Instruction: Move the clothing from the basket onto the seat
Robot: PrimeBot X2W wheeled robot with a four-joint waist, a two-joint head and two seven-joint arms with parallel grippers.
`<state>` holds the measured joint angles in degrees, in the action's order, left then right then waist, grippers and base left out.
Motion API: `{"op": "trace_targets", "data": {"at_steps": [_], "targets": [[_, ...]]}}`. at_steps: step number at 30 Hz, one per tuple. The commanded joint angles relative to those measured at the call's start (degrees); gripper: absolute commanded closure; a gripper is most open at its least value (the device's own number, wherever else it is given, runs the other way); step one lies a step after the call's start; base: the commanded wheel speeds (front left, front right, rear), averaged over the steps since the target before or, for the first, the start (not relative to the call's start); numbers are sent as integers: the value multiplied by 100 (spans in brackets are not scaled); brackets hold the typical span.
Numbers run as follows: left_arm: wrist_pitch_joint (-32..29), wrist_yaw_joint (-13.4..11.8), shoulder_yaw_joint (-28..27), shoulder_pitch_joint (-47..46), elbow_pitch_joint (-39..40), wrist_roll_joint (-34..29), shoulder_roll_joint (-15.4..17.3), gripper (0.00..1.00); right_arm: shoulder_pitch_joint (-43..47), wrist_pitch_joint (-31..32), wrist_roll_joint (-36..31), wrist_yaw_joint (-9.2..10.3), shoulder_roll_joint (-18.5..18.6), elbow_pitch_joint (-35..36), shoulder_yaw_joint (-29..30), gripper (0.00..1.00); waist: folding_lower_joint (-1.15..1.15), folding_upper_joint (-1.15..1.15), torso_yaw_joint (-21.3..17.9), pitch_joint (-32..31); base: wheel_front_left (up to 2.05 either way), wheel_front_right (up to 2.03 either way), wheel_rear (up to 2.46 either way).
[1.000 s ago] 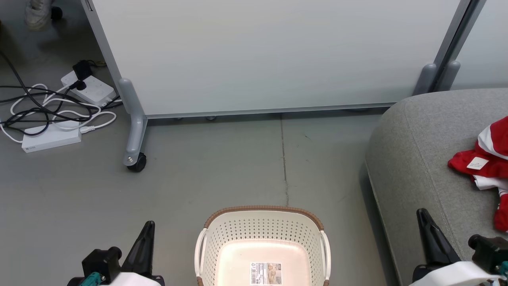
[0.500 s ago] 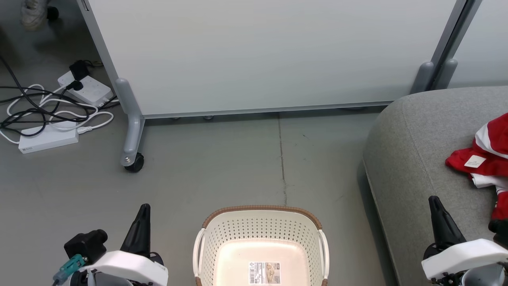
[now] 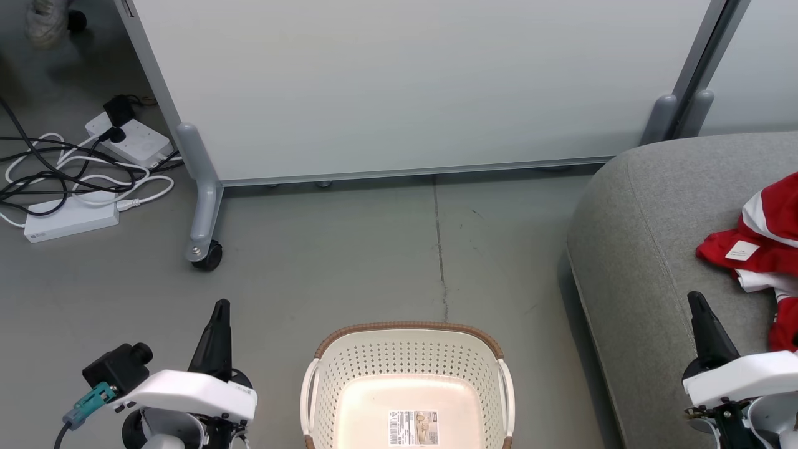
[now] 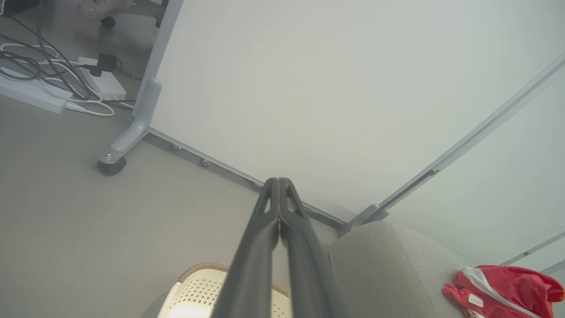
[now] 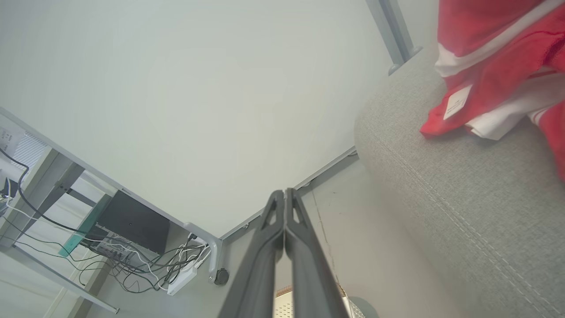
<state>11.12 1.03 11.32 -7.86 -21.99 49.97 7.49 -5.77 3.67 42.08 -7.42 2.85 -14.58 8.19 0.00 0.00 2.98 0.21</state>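
Observation:
The cream-white basket [image 3: 499, 374] with its brown rim stands on the floor at the bottom centre, holding nothing but the label on its base. Red clothing [image 3: 764, 249] with white trim lies on the grey seat [image 3: 642, 262] at the right, also seen as clothing [image 5: 494, 75] on the seat [image 5: 441, 176] and clothing [image 4: 507, 285] far right. My left gripper [image 3: 219, 307] is shut and raised left of the basket [image 4: 194, 287], fingers pressed together [image 4: 279, 183]. My right gripper [image 3: 693, 298] is shut over the seat's front edge, fingers together [image 5: 284, 194].
A white rolling partition [image 3: 405, 87] with a castor foot [image 3: 206, 255] stands behind the basket. Power strips and tangled cables [image 3: 75, 181] lie on the floor at far left. A shoe [image 3: 43, 19] shows at the top left corner. Grey floor lies between basket and partition.
Both arms have moved forward, so their white forearms show more and the fingertips sit higher. The whole head picture has shifted slightly left, a camera move. Basket and clothing stay put.

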Motion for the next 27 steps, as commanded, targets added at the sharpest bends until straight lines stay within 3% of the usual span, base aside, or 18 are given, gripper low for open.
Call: {"op": "trace_targets", "data": {"at_steps": [1, 27], "targets": [[-13, 59, -56, -220, 32, 148, 16, 100, -193, 55, 161, -7, 73, -2, 50, 100, 0, 0, -3, 1, 0, 0, 0], [-178, 284, -228, -741, -286, 1815, -164, 100, -878, 528, 1880, -9, 189, -717, 392, 100, 0, 0, -87, 29, 0, 0, 0]]}}
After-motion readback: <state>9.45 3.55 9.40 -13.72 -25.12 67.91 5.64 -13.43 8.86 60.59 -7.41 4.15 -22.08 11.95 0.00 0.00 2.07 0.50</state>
